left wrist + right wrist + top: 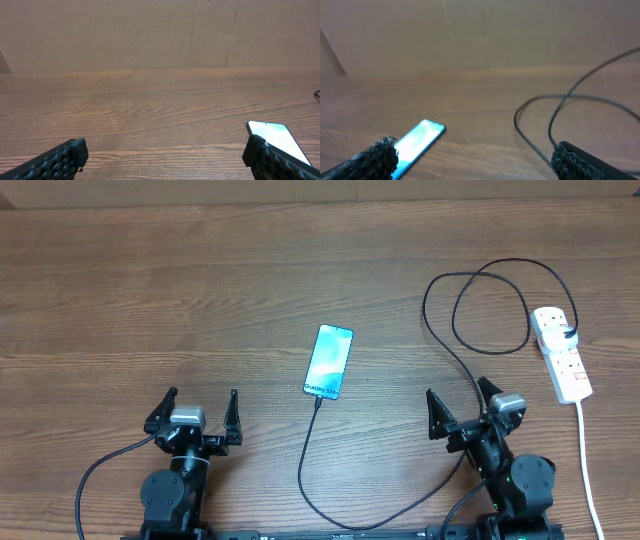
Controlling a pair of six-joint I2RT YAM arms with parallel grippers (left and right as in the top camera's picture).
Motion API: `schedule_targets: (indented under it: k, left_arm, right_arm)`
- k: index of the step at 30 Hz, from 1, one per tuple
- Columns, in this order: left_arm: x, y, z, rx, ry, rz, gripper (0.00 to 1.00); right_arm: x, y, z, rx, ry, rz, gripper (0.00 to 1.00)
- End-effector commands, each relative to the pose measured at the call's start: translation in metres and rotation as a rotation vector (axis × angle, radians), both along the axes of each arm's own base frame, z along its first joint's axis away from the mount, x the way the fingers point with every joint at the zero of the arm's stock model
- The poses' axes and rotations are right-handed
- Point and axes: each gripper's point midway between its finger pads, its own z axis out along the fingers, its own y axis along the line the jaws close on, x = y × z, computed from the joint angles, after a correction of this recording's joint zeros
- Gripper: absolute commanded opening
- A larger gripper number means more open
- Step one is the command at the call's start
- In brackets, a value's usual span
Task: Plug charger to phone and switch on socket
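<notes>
Left fingers (203, 402) and right fingers (457, 392) hang released, empty. The phone (329, 361) lies ahead between them, the charger (301, 465) tip at its near edge, seating unclear. The socket (560, 352) sits ahead-right of the right fingers, and its switch probably wants one square fingertip press.

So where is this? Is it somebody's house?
Probably a robot test bench, not a house. A left gripper and a right gripper sit at a wooden table. A plain cardboard wall stands behind it. A phone and a socket are laid out.
</notes>
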Motion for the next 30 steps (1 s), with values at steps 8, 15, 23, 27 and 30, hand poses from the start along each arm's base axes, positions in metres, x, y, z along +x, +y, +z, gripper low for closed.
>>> schedule_targets:
  k: [8, 15, 23, 27, 30]
  left_arm:
    - [-0.0001, 0.0031, 0.0012, 0.019, -0.01, 0.014, 1.0]
    - [-0.0001, 0.0031, 0.0012, 0.019, -0.01, 0.014, 1.0]
    - [-0.0001, 0.0031, 0.0012, 0.019, -0.01, 0.014, 1.0]
    - [-0.0001, 0.0031, 0.0012, 0.019, -0.01, 0.014, 1.0]
    - [-0.0001, 0.0031, 0.0012, 0.019, -0.01, 0.014, 1.0]
  right_arm:
    - [-0.0037, 0.0, 0.0148, 0.057, -0.062, -0.002, 1.0]
    - [-0.0037, 0.0, 0.0148, 0.057, -0.062, -0.002, 1.0]
    - [-0.0037, 0.0, 0.0148, 0.057, -0.062, -0.002, 1.0]
    - [-0.0037, 0.0, 0.0148, 0.057, -0.062, -0.002, 1.0]
    - [-0.0037, 0.0, 0.0148, 0.057, -0.062, -0.002, 1.0]
